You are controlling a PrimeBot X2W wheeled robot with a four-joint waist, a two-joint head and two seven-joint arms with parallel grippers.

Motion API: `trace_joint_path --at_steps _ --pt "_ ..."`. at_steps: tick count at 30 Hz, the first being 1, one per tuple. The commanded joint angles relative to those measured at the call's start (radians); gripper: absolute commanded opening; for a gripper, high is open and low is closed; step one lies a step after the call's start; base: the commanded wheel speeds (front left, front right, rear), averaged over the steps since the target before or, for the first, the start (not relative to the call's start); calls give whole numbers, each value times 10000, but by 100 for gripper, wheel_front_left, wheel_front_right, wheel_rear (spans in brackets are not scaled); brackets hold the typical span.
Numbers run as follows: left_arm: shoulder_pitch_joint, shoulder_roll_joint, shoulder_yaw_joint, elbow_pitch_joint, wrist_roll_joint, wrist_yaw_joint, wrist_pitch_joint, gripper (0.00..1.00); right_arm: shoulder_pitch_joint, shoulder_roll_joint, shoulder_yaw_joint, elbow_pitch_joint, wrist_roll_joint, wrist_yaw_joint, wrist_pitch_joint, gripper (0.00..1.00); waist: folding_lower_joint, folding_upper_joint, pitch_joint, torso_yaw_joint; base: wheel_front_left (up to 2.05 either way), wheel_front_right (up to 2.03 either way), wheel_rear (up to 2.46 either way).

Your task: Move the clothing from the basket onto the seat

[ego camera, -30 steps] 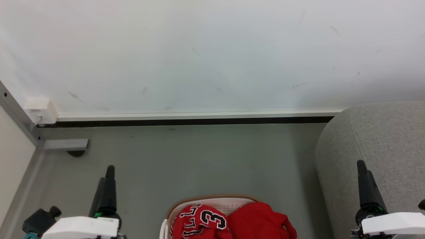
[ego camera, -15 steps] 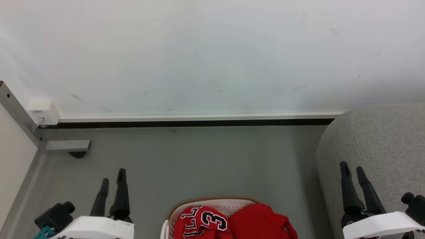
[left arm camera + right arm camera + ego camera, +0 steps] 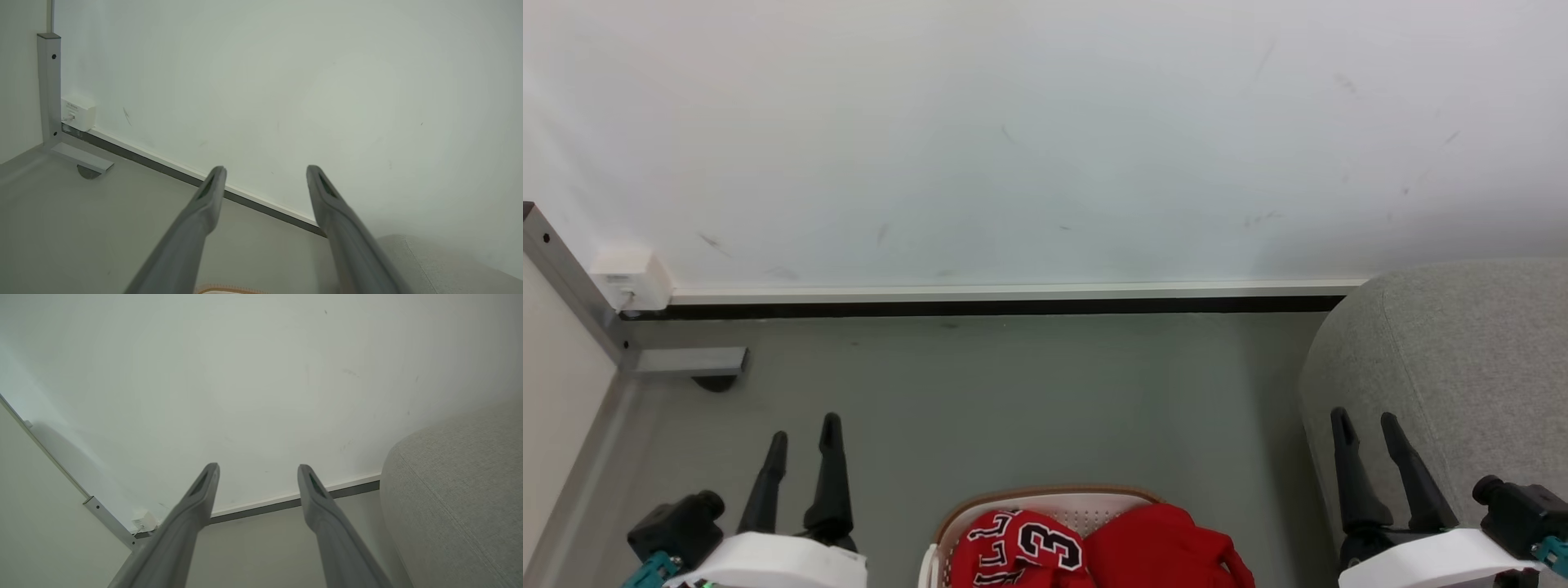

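The white basket (image 3: 1058, 500) with a brown rim sits at the bottom middle of the head view, cut off by the frame edge. In it lie a red jersey with a "3" (image 3: 1017, 545) and a plain red garment (image 3: 1164, 549). The light grey seat (image 3: 1462, 351) rises at the right. My left gripper (image 3: 805, 427) is open, left of the basket, with nothing between its fingers. My right gripper (image 3: 1364, 420) is open too, in front of the seat's left side. In the left wrist view a sliver of the basket's rim (image 3: 229, 290) shows below the left gripper (image 3: 265, 171). The seat (image 3: 453, 498) lies right of the right gripper (image 3: 257, 469).
A white wall (image 3: 1045, 139) with a dark skirting strip (image 3: 980, 306) runs across the back. A grey metal post and foot (image 3: 678, 359) with a small white box (image 3: 629, 278) stand at the left corner. Grey floor (image 3: 1013, 400) stretches between wall and basket.
Both grippers have turned about their own axes, so two separate fingers now show where one showed. Each has drawn only slightly inward, towards the basket, at about the same height. The camera has shifted slightly.
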Motion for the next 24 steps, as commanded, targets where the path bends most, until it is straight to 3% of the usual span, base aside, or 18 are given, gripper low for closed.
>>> trace_joint_path --at_steps 1,24 --pt "34 95 -11 -76 393 23 -130 100 -249 -34 52 -9 -326 -12 -110 100 -1 0 -5 7 0 0 0" --pt "47 111 -209 -11 2373 196 -638 100 -299 16 457 24 -1987 -16 -612 100 -1 0 -55 -1 0 0 0"
